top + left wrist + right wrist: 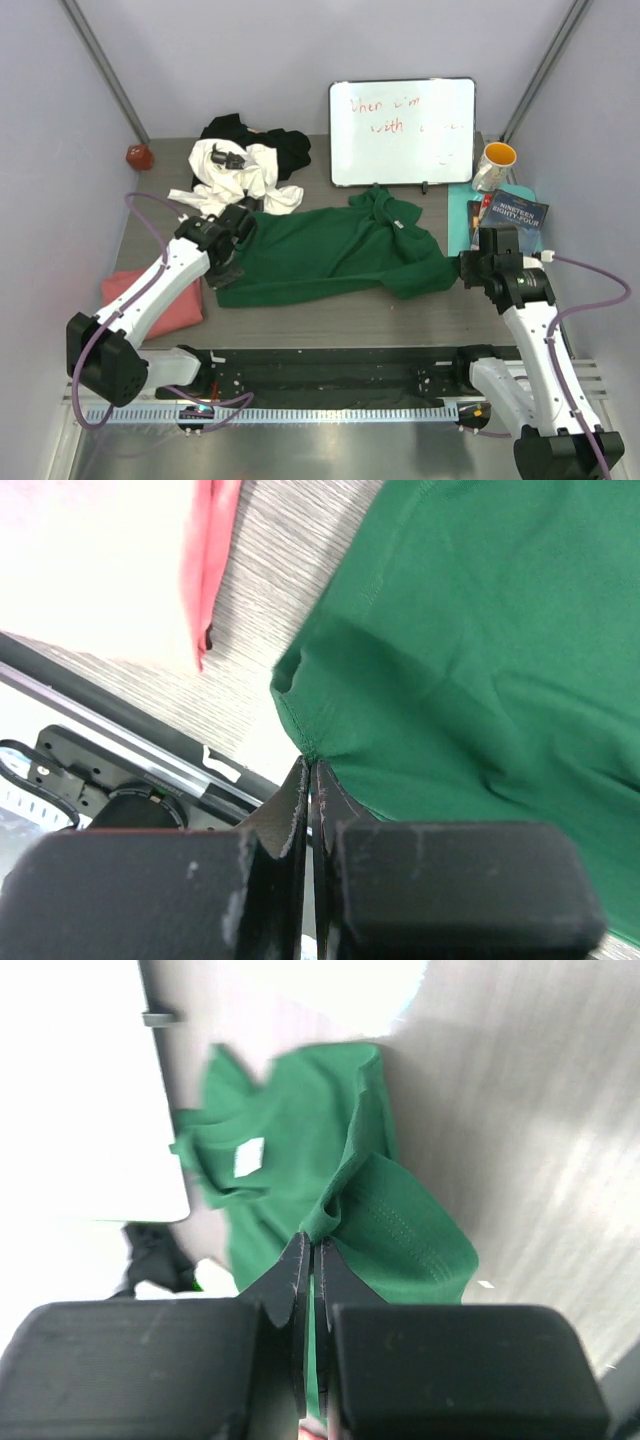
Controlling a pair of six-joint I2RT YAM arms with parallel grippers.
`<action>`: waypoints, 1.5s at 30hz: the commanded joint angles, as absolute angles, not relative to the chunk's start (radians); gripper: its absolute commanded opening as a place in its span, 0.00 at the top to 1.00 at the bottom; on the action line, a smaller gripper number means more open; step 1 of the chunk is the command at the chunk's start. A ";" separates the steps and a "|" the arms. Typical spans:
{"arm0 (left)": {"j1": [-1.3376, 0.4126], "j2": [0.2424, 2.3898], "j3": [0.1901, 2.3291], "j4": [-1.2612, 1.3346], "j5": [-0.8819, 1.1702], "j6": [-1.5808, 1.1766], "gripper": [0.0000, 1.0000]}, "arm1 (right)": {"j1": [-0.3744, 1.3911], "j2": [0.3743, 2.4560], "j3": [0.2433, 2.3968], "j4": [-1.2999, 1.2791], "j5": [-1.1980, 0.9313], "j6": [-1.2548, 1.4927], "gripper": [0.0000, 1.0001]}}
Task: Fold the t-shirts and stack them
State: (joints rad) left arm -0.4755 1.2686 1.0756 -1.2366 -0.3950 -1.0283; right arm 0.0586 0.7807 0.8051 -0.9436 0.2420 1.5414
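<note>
A dark green t-shirt (pixel 330 250) lies spread and rumpled across the middle of the table. My left gripper (pixel 228 262) is shut on its left edge; the wrist view has the hem (pixel 300 740) pinched at the fingertips (pixel 311 765). My right gripper (pixel 466 268) is shut on the shirt's right end, with a bunched fold (pixel 330 1210) caught between its tips (pixel 313 1240). A salmon pink t-shirt (pixel 160 300) lies folded at the near left, under the left arm. A white t-shirt (pixel 225 175) and a black t-shirt (pixel 285 148) are heaped at the back left.
A whiteboard (pixel 402 132) leans at the back centre. At the back right a yellow-lined mug (pixel 494 163) stands above a teal mat (pixel 462 212) with a book (pixel 510 215) on it. A red ball (pixel 138 156) rests in the far left corner. The black mounting rail (pixel 330 372) runs along the near edge.
</note>
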 commanded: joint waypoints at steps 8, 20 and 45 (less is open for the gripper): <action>-0.469 1.180 1.120 -1.336 -0.472 -1.019 1.00 | 0.057 0.689 0.911 -0.999 0.305 1.517 0.99; -0.469 1.230 1.221 -1.338 -0.459 -0.954 1.00 | 0.057 0.604 0.908 -1.089 0.238 1.534 0.99; -0.256 1.686 1.910 -1.269 -0.517 -0.756 1.00 | 0.014 1.181 1.239 -0.546 0.207 1.172 0.99</action>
State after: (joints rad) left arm -0.3130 1.6154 1.7767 -1.2835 -0.4911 -0.8021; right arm 0.0429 1.0748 1.1069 -0.7059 0.2085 1.2858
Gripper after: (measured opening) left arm 0.004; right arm 0.048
